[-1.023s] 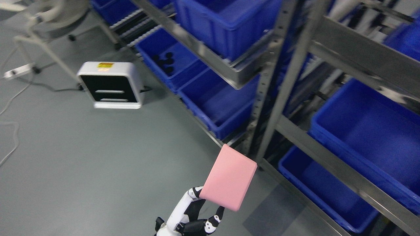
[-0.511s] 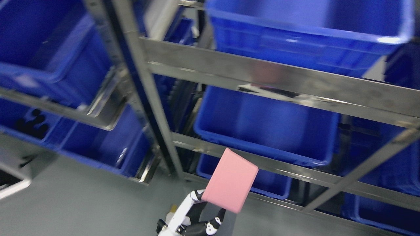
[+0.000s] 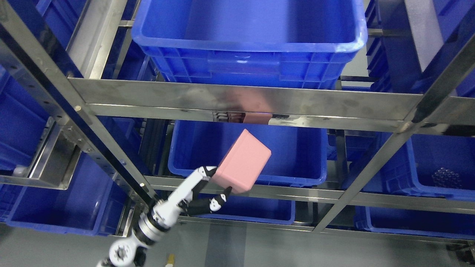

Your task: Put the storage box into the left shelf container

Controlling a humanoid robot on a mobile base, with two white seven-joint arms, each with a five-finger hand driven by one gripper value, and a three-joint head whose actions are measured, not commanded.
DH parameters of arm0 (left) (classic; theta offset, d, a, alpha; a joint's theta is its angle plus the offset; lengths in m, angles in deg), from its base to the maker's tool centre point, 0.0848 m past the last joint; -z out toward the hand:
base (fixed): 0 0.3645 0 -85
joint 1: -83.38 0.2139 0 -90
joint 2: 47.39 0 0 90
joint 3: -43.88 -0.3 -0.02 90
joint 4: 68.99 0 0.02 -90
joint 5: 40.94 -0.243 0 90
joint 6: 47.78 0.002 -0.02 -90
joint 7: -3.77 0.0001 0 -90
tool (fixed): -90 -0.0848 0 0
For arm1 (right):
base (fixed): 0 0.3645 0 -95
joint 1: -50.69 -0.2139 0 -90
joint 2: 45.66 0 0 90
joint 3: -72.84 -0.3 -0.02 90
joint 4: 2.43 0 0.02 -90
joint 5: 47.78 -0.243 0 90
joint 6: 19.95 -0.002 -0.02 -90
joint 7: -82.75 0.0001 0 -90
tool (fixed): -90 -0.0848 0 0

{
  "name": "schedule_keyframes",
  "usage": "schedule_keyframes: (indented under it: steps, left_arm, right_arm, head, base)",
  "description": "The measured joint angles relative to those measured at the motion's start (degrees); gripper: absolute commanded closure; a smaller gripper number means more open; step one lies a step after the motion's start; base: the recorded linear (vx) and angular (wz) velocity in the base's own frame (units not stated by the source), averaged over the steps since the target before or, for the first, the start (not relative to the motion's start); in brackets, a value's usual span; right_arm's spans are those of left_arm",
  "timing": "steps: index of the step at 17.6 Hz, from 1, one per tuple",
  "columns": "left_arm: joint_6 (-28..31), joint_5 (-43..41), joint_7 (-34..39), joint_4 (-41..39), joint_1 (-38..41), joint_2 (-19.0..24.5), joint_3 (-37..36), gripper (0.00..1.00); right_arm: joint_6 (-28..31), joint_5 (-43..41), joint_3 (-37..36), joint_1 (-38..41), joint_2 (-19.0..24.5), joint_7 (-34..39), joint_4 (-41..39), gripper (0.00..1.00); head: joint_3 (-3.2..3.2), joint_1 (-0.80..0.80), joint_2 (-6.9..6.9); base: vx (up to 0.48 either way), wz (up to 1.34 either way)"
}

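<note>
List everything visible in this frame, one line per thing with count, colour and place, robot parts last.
storage box: one, pink, tilted, held in front of the middle-level bin at centre.
top bin: one, blue, upper shelf, centre.
middle bin: one, blue, directly behind the storage box.
lower bin: one, blue, below the middle bin.
right bin: one, blue, middle level at right, with a dark cluster of small items inside.
left bins: several, blue, in the adjacent rack at left; count unclear.
shelf frame: metal, silver, beams and posts across the view.
floor: grey, along the bottom.
left robot hand: one, white and black, gripping the storage box from below; arm enters at lower left.
</note>
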Motion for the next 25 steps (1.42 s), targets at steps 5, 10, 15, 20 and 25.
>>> schedule_keyframes:
  steps: [5,10,15,20,25]
  left_arm:
    - [1.8,-13.7,-3.3,9.1,-12.2,1.1,2.9,0.59]
    - [2.1,-25.1,-3.8,16.1,-18.0,-0.6,3.5,0.2]
    - [1.3,-24.2,-1.5,17.5,-17.8,-2.8,5.3,0.01]
    - [9.9,-12.1,14.6,12.8,-11.9,-4.1,6.4,0.0]
    - [14.2,-4.5,32.2,2.3,-2.2,-4.9,7.1,0.0]
  right_arm:
    - [0.0,0.0,0.0,0.0,0.0,0.0,0.0,0.0]
    - [0.1,0.0,0.0,0.0,0.0,0.0,0.0,0.0]
    - [0.2,0.0,0.0,0.0,0.0,0.0,0.0,0.0]
    - [0.2,0.0,0.0,0.0,0.0,0.0,0.0,0.0]
    - [0.2,0.0,0.0,0.0,0.0,0.0,0.0,0.0]
  head:
    - [0.0,0.0,0.0]
    - [0.0,0.0,0.0]
    - [0.0,0.0,0.0]
    - [0.0,0.0,0.0]
    - [0.0,0.0,0.0]
  base:
    - [0.004,-0.02]
    - [0.0,0.0]
    - [0.0,0.0]
    - [0.0,0.0]
    - [0.0,0.0]
